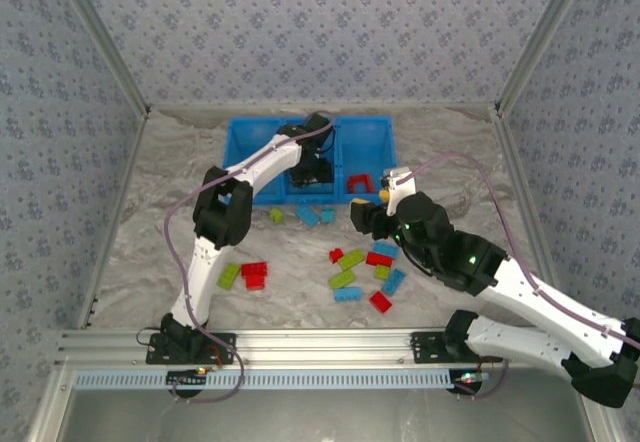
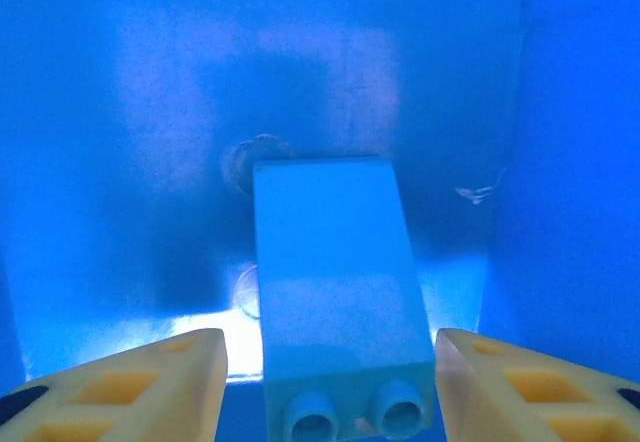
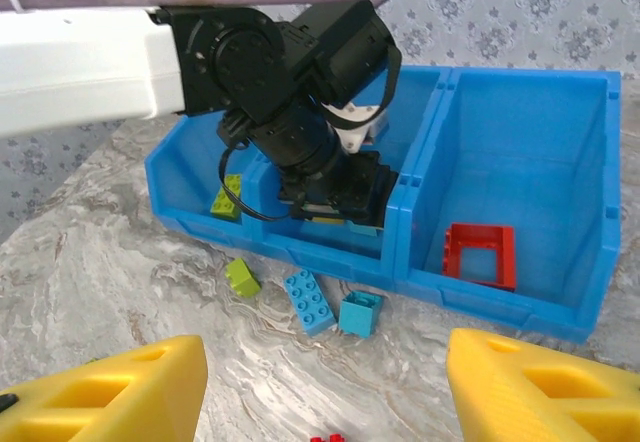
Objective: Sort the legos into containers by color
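Note:
My left gripper (image 1: 310, 174) reaches down into the middle compartment of the blue bin (image 1: 365, 122). In the left wrist view a light blue brick (image 2: 335, 272) lies on the bin floor between its fingers (image 2: 160, 382), studs toward the camera. The jaws stand open, with a gap on the left side of the brick. My right gripper (image 1: 365, 217) hovers open and holds nothing (image 3: 325, 347) over the table in front of the bin. A red frame brick (image 3: 482, 254) lies in the right compartment. A green brick (image 3: 227, 196) lies in the left one.
A green brick (image 3: 241, 276) and two blue bricks (image 3: 309, 301) lie just before the bin. A cluster of red, green and blue bricks (image 1: 351, 259) sits mid-table. A green (image 1: 229, 275) and a red brick (image 1: 254, 275) lie near the left arm.

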